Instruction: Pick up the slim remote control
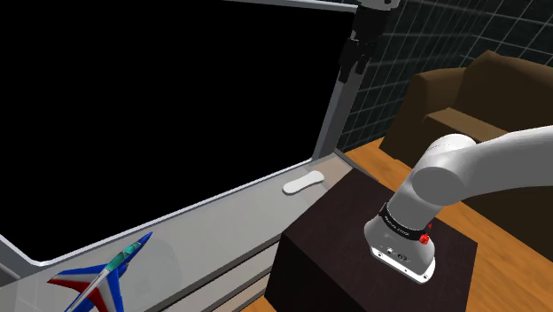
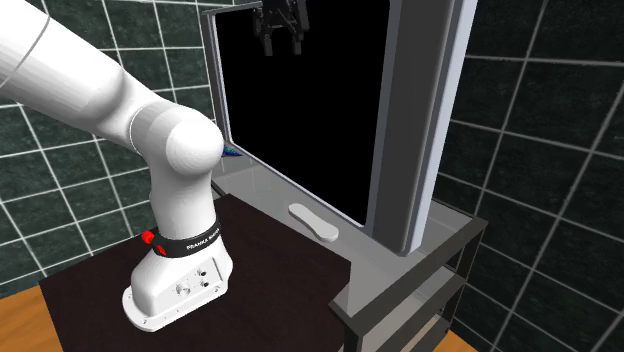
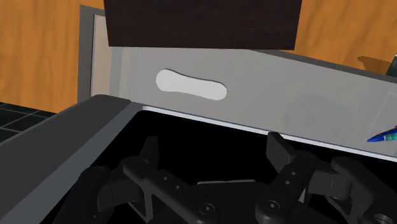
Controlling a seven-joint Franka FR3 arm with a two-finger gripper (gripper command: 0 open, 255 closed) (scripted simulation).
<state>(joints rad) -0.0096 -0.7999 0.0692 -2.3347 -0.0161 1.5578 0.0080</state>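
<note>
The slim remote control [image 1: 303, 183] [image 2: 313, 221] is a white, flat, elongated bar. It lies on a grey shelf [image 1: 213, 226] just beyond the stand's far edge. My black gripper [image 1: 352, 71] [image 2: 282, 48] hangs high above the shelf, well clear of the remote. In the wrist view the remote [image 3: 191, 84] lies far ahead of the gripper [image 3: 213, 143], whose fingers stand apart with nothing between them.
A blue, white and red toy jet [image 1: 102, 275] [image 3: 385, 135] rests at the shelf's other end. A grey upright post [image 2: 420, 120] stands beside the remote, with a large black area behind the shelf. The dark stand [image 1: 354, 239] borders the shelf; a brown sofa [image 1: 470, 97] sits beyond.
</note>
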